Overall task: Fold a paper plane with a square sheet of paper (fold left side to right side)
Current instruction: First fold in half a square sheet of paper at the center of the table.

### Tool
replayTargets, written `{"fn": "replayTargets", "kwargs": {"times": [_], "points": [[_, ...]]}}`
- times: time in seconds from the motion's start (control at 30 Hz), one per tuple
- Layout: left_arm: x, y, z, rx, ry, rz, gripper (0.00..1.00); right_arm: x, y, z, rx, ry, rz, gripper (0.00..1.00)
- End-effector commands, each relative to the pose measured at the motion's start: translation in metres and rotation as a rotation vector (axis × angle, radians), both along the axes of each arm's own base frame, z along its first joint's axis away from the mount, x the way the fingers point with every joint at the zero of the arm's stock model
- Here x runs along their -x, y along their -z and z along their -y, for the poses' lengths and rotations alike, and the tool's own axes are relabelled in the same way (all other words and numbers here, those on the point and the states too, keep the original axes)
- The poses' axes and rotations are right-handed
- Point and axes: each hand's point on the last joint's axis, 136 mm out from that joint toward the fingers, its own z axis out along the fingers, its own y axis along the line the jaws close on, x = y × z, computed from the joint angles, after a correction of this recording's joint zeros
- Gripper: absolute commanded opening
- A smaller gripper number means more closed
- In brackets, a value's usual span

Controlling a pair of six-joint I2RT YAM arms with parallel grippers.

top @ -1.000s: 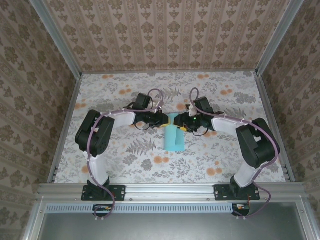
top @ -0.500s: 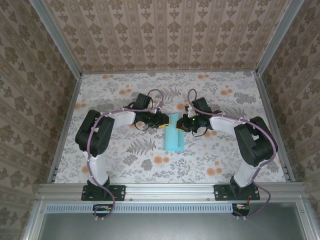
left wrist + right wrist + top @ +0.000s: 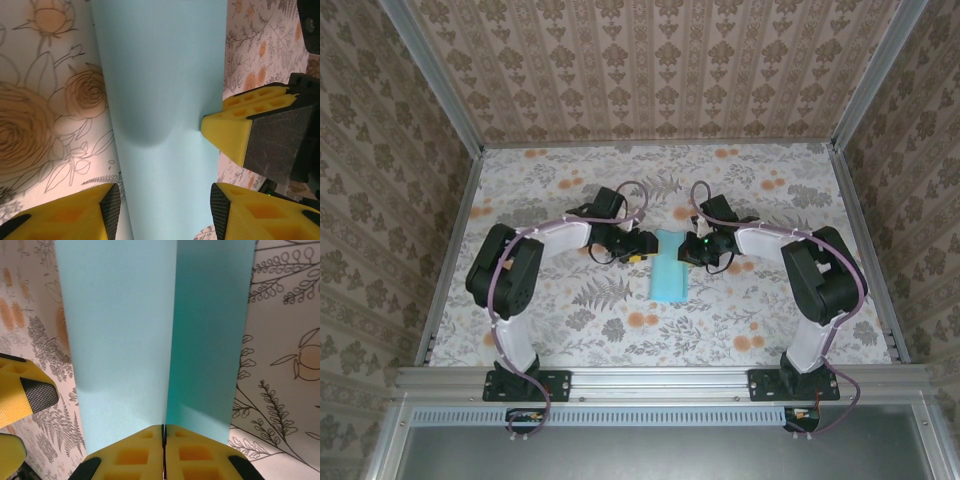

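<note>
Top external view: the thin light-blue sheet of paper (image 3: 667, 275), folded into a narrow strip, lies near the middle of the floral-patterned table (image 3: 570, 330), well apart from all 4 edges, with the 2 arms meeting at its far end. Seen from the left wrist, the left gripper (image 3: 164, 212) stands spread, 1 yellow finger near each long edge of the strip. Seen from the right wrist, the right gripper (image 3: 164, 442) has its fingers pressed together, pinching the paper where the crease runs into their seam.
</note>
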Motion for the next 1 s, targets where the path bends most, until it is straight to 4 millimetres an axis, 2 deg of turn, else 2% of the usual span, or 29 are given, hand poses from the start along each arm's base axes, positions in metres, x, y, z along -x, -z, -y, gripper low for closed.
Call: {"fn": "replayTargets", "kwargs": {"times": [0.0,0.4,0.6,0.8,0.97], "points": [[-0.001,0.008,0.006,-0.048,0.026,0.002,0.54,-0.001,0.002,0.003,0.037,-0.009,-0.003,0.09],[0.003,0.035,0.008,-0.184,0.043,-0.022,0.52,0.0,0.006,0.005,0.05,-0.008,-0.009,0.1],[0.007,0.045,0.006,-0.248,0.049,-0.025,0.49,-0.002,0.002,0.006,0.053,-0.004,0.005,0.14],[0.011,0.055,0.007,-0.28,0.056,-0.038,0.48,-0.007,-0.013,0.02,0.104,0.031,0.067,0.32],[0.014,0.06,0.009,-0.297,0.063,-0.046,0.48,-0.008,-0.025,0.056,0.221,0.128,0.14,0.49]]}}
